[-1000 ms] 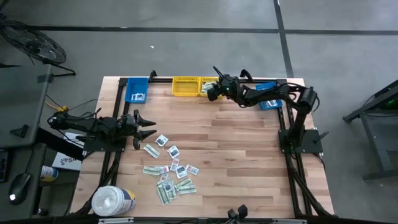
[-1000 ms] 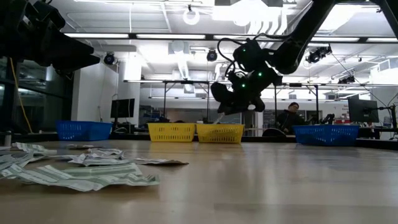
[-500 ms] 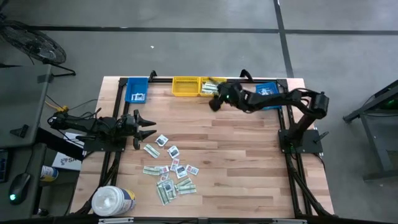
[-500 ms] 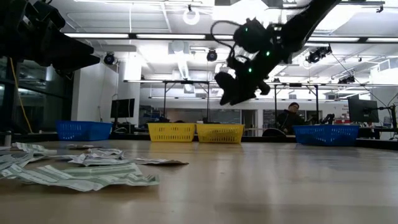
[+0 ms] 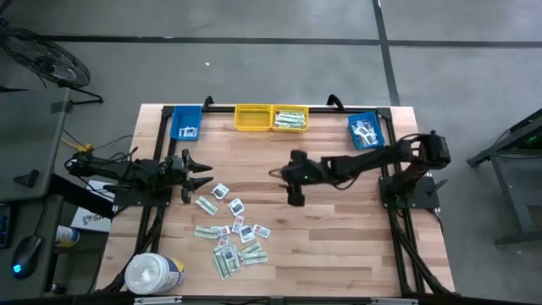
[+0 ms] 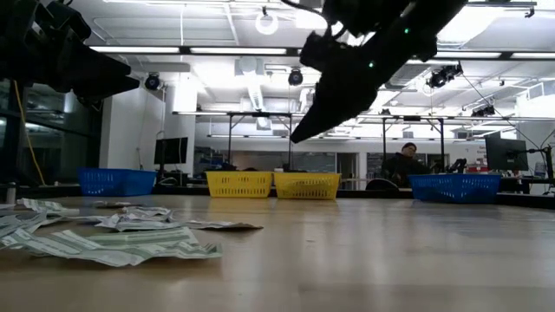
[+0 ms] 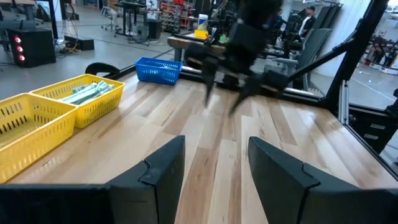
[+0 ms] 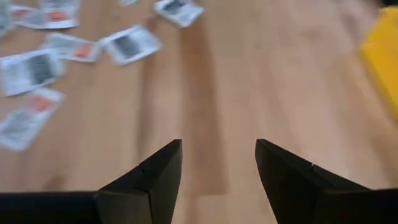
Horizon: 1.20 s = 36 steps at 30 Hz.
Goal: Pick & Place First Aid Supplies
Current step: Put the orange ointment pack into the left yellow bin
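Note:
The first aid supplies [image 5: 233, 230] lie flat in a loose scatter on the wooden table, left of centre toward the near edge. They are pale green-white strips and small white squares [image 8: 130, 45]. My right gripper [image 5: 294, 195] hangs open above bare wood at mid-table, right of the scatter and slanting down, with nothing between its fingers [image 8: 217, 162]. My left gripper [image 5: 201, 174] waits open and level at the left side, just beyond the scatter's far end [image 7: 214, 165].
Along the far edge stand a blue bin [image 5: 186, 124], an empty yellow bin [image 5: 252, 119], a yellow bin holding green strips [image 5: 290, 119] and a blue bin with white packets [image 5: 366, 131]. A white tub [image 5: 154, 273] sits at the near left corner.
My right gripper has swung from above the right yellow bin at the far edge toward the table's near side and middle, nearer the scattered packets. It has turned about and now slants down over bare wood.

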Available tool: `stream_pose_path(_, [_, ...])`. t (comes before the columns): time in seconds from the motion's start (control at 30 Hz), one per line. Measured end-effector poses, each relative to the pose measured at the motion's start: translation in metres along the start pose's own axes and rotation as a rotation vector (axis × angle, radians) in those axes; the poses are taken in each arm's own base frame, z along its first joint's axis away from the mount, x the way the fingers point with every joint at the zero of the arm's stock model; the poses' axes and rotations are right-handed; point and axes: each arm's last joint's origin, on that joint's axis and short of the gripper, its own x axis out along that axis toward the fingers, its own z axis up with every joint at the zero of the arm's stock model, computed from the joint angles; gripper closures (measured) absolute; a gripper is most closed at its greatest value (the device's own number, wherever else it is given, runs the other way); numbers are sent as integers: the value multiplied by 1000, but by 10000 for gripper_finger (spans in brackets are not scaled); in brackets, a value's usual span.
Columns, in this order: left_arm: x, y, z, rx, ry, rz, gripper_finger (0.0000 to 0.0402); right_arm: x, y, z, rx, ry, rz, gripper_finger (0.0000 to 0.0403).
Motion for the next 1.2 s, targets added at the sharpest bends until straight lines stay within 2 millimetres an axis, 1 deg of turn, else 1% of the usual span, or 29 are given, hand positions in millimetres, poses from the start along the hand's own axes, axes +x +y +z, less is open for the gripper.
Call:
stream_pose_path(0.17, [0,0,0,0,0,0,224,3,25,12,18,36,100,204])
stream_pose_path(0.23, [0,0,0,0,0,0,224,6,36,16,-22,43,137,204])
stream_pose_path(0.33, [0,0,0,0,0,0,224,15,54,16,-137,59,197,206])
stream_pose_path(0.5, [0,0,0,0,0,0,224,29,82,7,-330,83,237,207])
stream_pose_path(0.6, [0,0,0,0,0,0,224,34,95,-1,-398,95,239,208])
stream_pose_path(0.77, [0,0,0,0,0,0,224,33,117,-9,-466,102,233,208])
stream_pose_path(0.9, [0,0,0,0,0,0,224,28,133,-13,-517,91,255,208])
stream_pose_path(1.0, [0,0,0,0,0,0,224,27,142,-16,-579,79,268,208])
stream_pose_path(1.2, [0,0,0,0,1,0,224,42,153,-24,-607,47,274,208])
